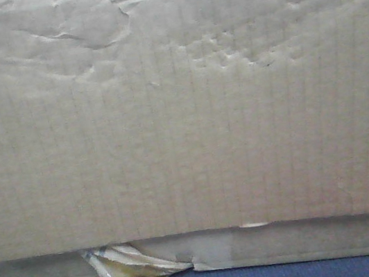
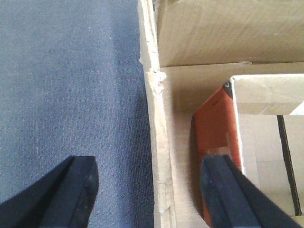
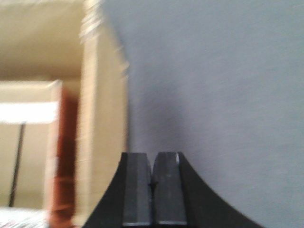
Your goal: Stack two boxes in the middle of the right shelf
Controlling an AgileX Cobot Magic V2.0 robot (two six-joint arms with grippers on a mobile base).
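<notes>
- Fingers (image 2: 76,190) of the left gripper (image 2: 149,190) spread wide, straddling a box wall (image 2: 159,142) that runs toward 12 o'clock
- Right gripper (image 3: 153,190) pinched shut on nothing, box wall at its 10 o'clock
- Large box (image 1: 180,111) fills the front view, flatter box (image 1: 292,241) beneath at 6 o'clock
- Best bet: clamp left squarely, open right to match

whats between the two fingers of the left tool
In the left wrist view, the open left tool straddles the box at its taped side wall; a strip of blue-grey surface also lies in the gap.
</notes>
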